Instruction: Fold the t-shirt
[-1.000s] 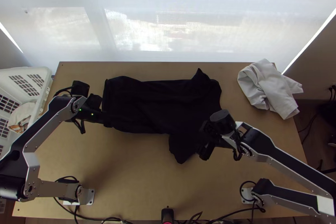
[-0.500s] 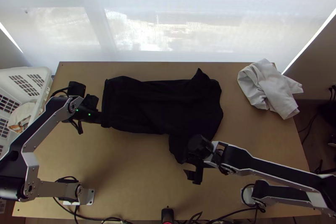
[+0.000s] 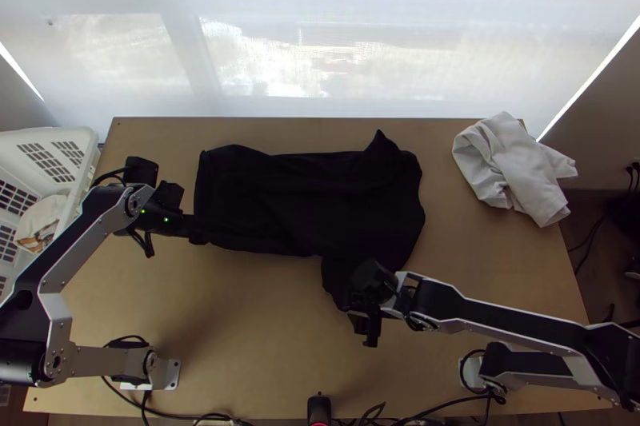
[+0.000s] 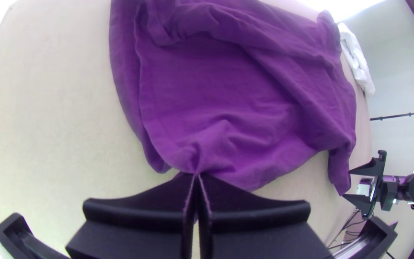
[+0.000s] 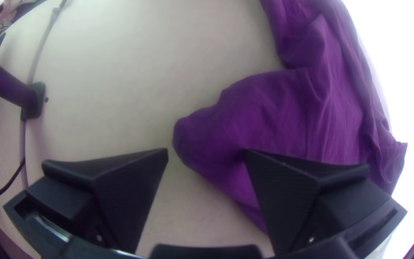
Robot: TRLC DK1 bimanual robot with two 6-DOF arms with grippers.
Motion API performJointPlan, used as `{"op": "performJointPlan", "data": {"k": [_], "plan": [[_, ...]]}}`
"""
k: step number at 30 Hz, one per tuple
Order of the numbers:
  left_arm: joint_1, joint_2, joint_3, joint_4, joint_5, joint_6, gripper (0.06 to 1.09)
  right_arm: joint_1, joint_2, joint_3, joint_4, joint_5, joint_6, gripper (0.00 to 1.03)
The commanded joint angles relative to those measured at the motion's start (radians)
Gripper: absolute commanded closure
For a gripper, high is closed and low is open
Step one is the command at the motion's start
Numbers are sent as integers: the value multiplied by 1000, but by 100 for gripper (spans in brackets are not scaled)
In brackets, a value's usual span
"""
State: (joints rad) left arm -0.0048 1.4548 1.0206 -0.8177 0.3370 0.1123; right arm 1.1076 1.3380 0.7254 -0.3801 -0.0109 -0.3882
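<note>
My left gripper (image 3: 194, 228) is at the near left corner of the dark t-shirt (image 3: 312, 194), which lies partly folded and wrinkled across the table. In the left wrist view the left gripper (image 4: 196, 176) is shut on the edge of the t-shirt (image 4: 226, 86), with creases running from its tips. My right gripper (image 3: 362, 324) is by the sleeve at the shirt's near edge. In the right wrist view the right gripper (image 5: 206, 152) stands open, the sleeve end of the t-shirt (image 5: 274, 115) lying beyond and partly behind one finger.
A crumpled white cloth (image 3: 512, 166) lies at the table's far right corner. At the left edge stands a white basket (image 3: 60, 138) with cloth inside. Cables and a small black device (image 3: 319, 408) are at the near edge of the table (image 3: 264, 330).
The right gripper has moved toward the near side and left, from over the shirt to beside its near sleeve. The left gripper has shifted slightly left, with the held corner drawn along.
</note>
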Motion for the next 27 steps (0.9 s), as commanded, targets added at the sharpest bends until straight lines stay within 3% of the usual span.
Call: {"op": "performJointPlan", "data": {"k": [1, 6, 27], "plan": [[2, -1, 1, -1, 0, 1, 105, -45, 16, -12, 60, 28, -23, 65], [-3, 1, 1, -1, 2, 1, 105, -80, 9, -1, 63, 48, -40, 100], [11, -120, -20, -37, -36, 3, 105, -404, -96, 187, -28, 48, -24, 100]]}}
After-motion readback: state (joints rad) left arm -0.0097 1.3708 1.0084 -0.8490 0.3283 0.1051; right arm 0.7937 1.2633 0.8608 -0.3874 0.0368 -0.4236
